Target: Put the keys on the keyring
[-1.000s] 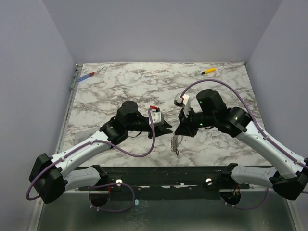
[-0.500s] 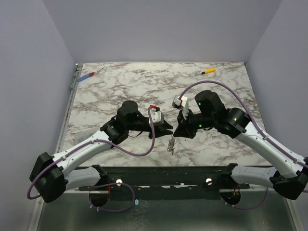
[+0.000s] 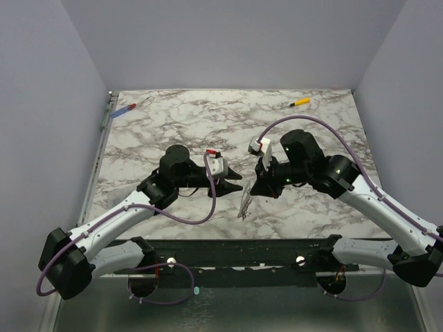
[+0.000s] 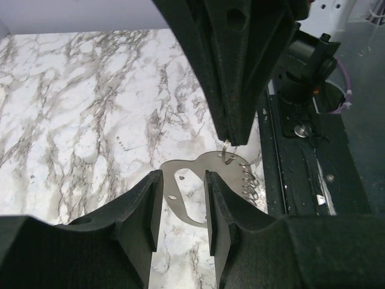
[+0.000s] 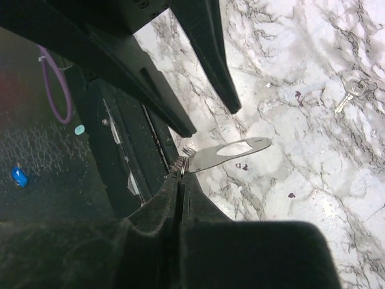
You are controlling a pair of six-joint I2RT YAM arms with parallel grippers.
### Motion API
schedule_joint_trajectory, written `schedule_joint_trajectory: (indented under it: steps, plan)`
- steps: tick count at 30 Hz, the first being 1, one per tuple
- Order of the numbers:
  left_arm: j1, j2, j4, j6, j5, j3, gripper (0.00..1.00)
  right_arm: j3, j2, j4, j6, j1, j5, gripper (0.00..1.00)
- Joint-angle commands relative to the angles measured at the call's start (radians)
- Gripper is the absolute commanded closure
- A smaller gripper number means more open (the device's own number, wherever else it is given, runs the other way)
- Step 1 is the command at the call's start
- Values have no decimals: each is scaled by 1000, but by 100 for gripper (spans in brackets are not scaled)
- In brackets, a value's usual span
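Observation:
My right gripper (image 5: 180, 174) is shut on the keyring (image 5: 183, 167), a tiny wire loop pinched at its fingertips. One of the keys, a flat silver-grey piece (image 5: 207, 158) with a long slot, hangs from the ring beside a small coil. The top view shows this pale cluster (image 3: 244, 204) dangling below the right gripper (image 3: 253, 188). My left gripper (image 4: 182, 180) stands open just short of the flat piece (image 4: 210, 161), with nothing between its fingers. A small loose key (image 5: 354, 90) lies on the marble.
A yellow-handled tool (image 3: 299, 102) lies at the back right and a blue-and-red tool (image 3: 124, 110) at the back left. The black base rail (image 3: 242, 250) runs along the table's near edge, just below the hanging cluster.
My left gripper has opened and drawn back to the left, away from the keys. The hanging cluster has swung to the left under the right gripper, which has stayed shut.

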Motion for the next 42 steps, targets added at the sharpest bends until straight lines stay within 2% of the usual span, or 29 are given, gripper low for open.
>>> schedule_joint_trajectory:
  steps: [1, 10, 30, 35, 37, 39, 40, 41, 42]
  plan:
    - [3, 1, -4, -7, 113, 10, 62, 11, -1, 8, -11, 7, 26, 99]
    - [0, 32, 45, -70, 179, 6, 63, 19, 11, 20, -13, 8, 44, 99]
    - [-21, 101, 151, -186, 205, -4, 76, 16, 9, 52, -16, 13, 24, 99]
    - [-24, 103, 151, -196, 205, -8, 84, 13, 2, 66, -13, 14, 20, 99]
    - [-24, 105, 151, -198, 204, -6, 96, 10, -5, 75, -13, 14, 18, 99]
    - [-23, 99, 153, -198, 183, -6, 100, 9, -11, 84, -11, 14, 25, 99]
    - [-23, 92, 152, -197, 165, -7, 100, 10, -15, 88, -6, 14, 31, 97]
    - [-23, 81, 153, -195, 144, -9, 100, 12, -19, 91, 2, 14, 41, 88]
    - [-23, 70, 152, -191, 125, -11, 100, 14, -27, 97, 9, 14, 52, 74]
